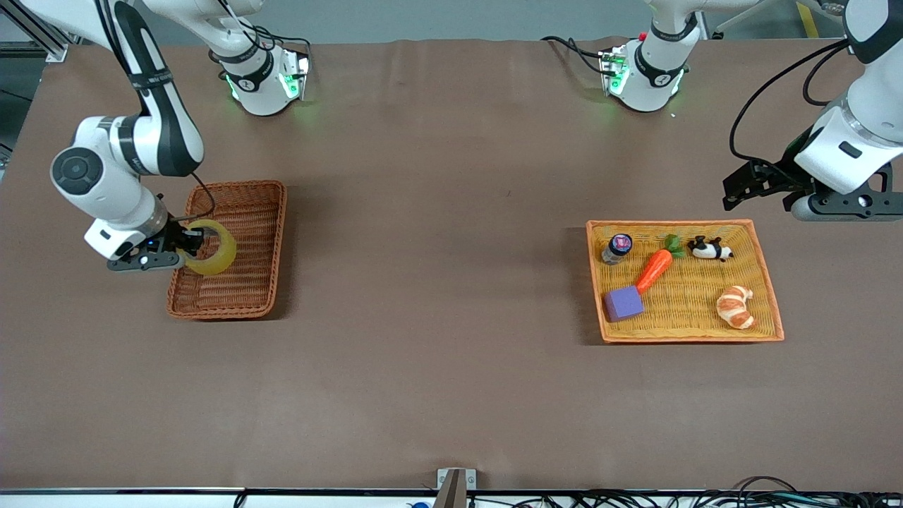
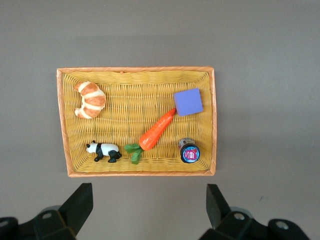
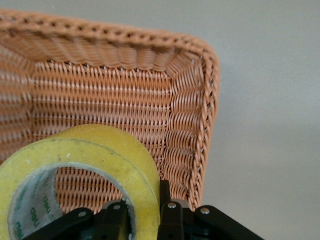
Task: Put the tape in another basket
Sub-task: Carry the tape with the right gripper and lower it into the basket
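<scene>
The tape [image 1: 223, 255], a translucent yellowish roll, lies roughly flat in my right gripper [image 1: 189, 243], which is shut on its wall with one finger inside the hole. It hangs over the reddish-brown wicker basket [image 1: 248, 212] at the right arm's end of the table. In the right wrist view the tape [image 3: 100, 150] fills the space by the right gripper [image 3: 145, 210], with the basket's wall [image 3: 125, 100] right by it. My left gripper [image 1: 758, 185] is open and empty over bare table beside the yellow tray, and shows in its own wrist view [image 2: 147, 200].
The wide yellow-orange wicker tray [image 1: 677, 224] lies at the left arm's end and holds a croissant [image 1: 735, 307], carrot [image 1: 655, 269], purple cube [image 1: 623, 303], panda [image 1: 709, 248] and small jar [image 1: 618, 248]. It also shows in the left wrist view [image 2: 135, 70].
</scene>
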Robot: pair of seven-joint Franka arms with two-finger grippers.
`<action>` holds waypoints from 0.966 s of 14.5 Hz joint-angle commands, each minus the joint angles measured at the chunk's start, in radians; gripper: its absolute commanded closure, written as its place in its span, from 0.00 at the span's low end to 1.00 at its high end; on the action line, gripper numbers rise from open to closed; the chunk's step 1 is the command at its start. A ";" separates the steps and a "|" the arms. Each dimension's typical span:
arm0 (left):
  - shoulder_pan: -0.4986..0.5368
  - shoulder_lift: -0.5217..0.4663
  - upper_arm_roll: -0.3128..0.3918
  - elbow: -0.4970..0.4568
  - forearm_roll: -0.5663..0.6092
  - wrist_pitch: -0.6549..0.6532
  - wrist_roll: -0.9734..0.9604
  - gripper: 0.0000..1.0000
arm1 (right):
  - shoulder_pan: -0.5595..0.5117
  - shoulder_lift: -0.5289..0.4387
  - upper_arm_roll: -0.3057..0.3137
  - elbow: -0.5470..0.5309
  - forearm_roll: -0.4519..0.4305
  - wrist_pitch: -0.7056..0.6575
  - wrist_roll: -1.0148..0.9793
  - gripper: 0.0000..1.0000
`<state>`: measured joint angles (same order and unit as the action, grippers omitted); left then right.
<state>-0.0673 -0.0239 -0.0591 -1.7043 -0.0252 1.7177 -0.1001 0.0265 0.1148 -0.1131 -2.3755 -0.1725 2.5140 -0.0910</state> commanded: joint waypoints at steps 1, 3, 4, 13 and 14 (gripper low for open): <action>-0.006 0.002 0.005 0.009 -0.005 0.005 0.005 0.00 | 0.003 -0.027 0.000 -0.097 0.025 0.109 -0.016 0.98; -0.006 0.004 0.008 0.011 -0.004 0.006 0.003 0.00 | 0.006 -0.009 0.000 -0.099 0.051 0.111 -0.021 0.96; -0.006 0.004 0.009 0.011 -0.002 0.008 0.003 0.00 | 0.009 0.005 0.000 -0.102 0.054 0.117 -0.021 0.94; -0.005 0.009 0.009 0.011 0.001 0.014 -0.001 0.00 | 0.020 0.016 0.007 -0.105 0.054 0.158 -0.013 0.00; -0.003 0.010 0.009 0.012 0.002 0.014 -0.001 0.00 | 0.018 -0.018 0.006 -0.085 0.054 0.129 -0.013 0.00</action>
<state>-0.0673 -0.0211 -0.0565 -1.7043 -0.0252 1.7279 -0.1002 0.0428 0.1907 -0.1086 -2.4733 -0.1411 2.7003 -0.0908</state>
